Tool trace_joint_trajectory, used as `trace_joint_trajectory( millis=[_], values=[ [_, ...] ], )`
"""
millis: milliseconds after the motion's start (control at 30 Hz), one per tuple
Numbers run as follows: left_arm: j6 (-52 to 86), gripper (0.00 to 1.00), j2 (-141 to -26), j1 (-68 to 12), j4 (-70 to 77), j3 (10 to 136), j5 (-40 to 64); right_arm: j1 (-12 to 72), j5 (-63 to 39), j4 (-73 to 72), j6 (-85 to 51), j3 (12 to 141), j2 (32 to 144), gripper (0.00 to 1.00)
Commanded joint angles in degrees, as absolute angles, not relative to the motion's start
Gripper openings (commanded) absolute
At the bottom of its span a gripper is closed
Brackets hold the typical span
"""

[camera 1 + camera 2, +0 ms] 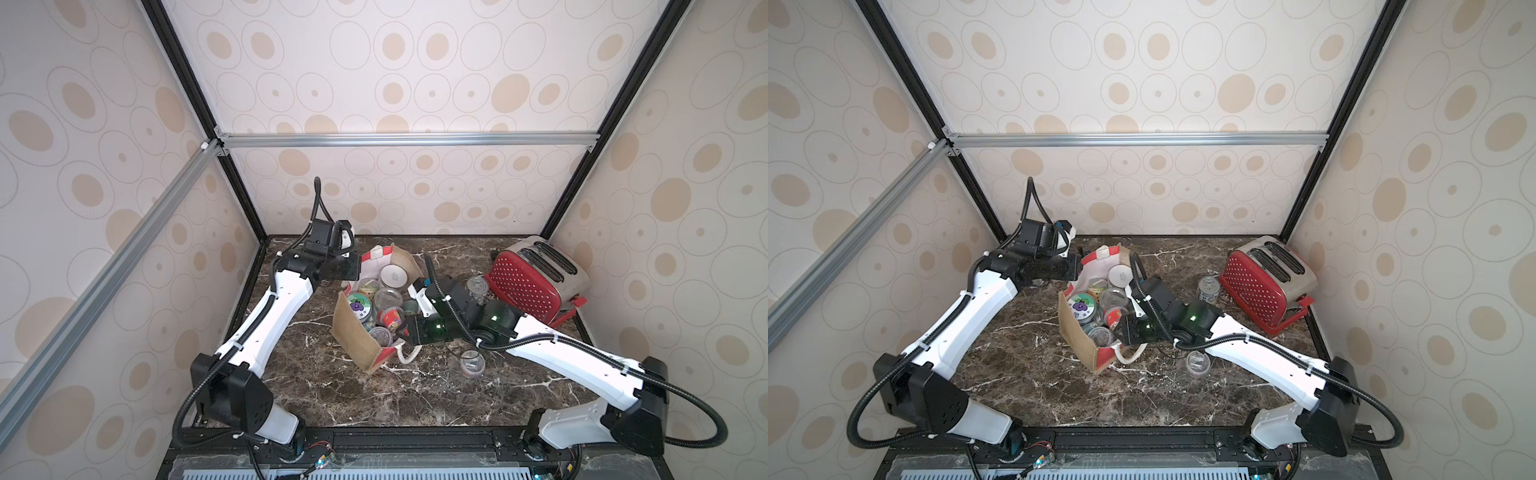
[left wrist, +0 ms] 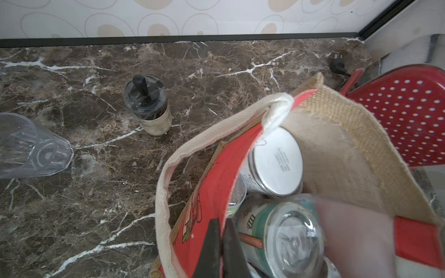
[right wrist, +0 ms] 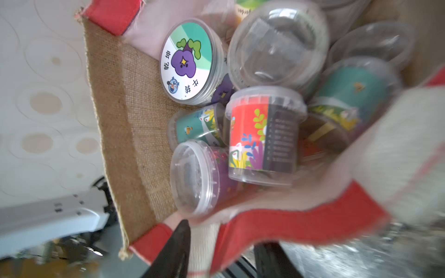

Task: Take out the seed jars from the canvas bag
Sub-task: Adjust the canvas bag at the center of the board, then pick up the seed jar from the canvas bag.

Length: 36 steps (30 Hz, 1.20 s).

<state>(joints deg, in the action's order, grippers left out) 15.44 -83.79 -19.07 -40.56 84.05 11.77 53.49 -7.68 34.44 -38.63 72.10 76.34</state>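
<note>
The canvas bag (image 1: 353, 332), at the bench (image 1: 332, 395) centre, is gripped at its 11 o'clock rim by the clenched left tool (image 2: 222, 243). The right tool (image 3: 222, 234) is seen released at the 4 o'clock rim. Most seed jars (image 3: 262, 134) are left inside, so a reach-in and grasp is judged to be needed next.

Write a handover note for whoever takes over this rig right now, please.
Left gripper: shut on the canvas bag, pinching its red side rim.
Right gripper: open at the bag's near rim, holding nothing.
Done: two seed jars are out on the table, one jar beside the toaster, another jar nearer the front.
Left: the many jars inside the bag.
</note>
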Motion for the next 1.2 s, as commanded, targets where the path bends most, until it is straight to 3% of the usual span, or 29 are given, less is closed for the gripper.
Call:
trace_joint_trajectory(
  millis=[0, 200, 567, 733, 1167],
  values=[
    [13.48, 0.0, -78.06, -21.15, -33.92, 82.14, 14.25, 53.31, -1.27, 41.06, -34.38, 76.61, 73.17, 0.56],
    [12.71, 0.0, -75.04, -25.01, -31.38, 79.37, 11.36, 52.75, -1.83, 45.82, -27.12, 85.49, 77.91, 0.72],
    [11.51, 0.0, -76.11, -27.24, -30.48, 79.91, 9.06, 50.25, -0.14, 51.8, -19.05, 97.8, 95.24, 0.84],
    [11.26, 0.0, -76.63, -27.76, -29.88, 79.71, 9.05, 50.05, -0.4, 51.57, -17.15, 98.48, 100.09, 1.0],
    [10.57, 0.0, -77.47, -28.08, -29.69, 79.44, 8.53, 49.41, 3.03, 52.52, -16.78, 98.95, 106.38, 1.0]
  ],
)
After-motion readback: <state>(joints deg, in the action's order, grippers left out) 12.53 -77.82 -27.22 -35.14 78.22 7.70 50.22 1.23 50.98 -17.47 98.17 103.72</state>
